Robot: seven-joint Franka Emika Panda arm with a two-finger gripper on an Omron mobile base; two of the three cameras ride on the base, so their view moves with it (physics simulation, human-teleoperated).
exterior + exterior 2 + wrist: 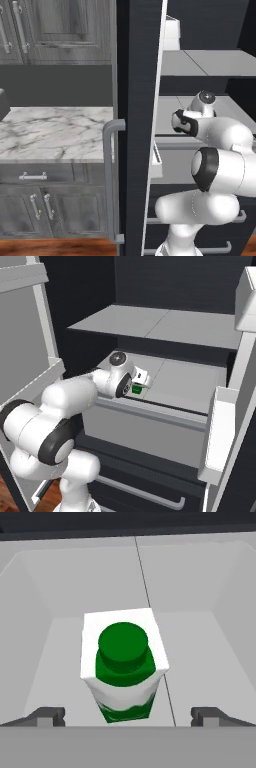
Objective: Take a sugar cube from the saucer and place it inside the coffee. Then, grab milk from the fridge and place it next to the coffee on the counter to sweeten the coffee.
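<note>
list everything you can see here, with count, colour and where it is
milk: one, white carton with green cap and green markings, upright on a grey fridge shelf, below the hand
fridge: one, dark with light grey shelves, door open, in front of the robot
fridge door handle: one, long and grey, on the edge of the open door
fridge drawers: dark with grey handles, below the shelves
counter: one, white marble with grey veins, left of the fridge
cabinets: grey wood-grain, above the counter; darker cabinets and a drawer under it
floor: reddish wood, at the bottom
arm: one, white with dark joints, reaching into the fridge
hand: one, open, fingertips on either side of the milk, not touching it
</note>
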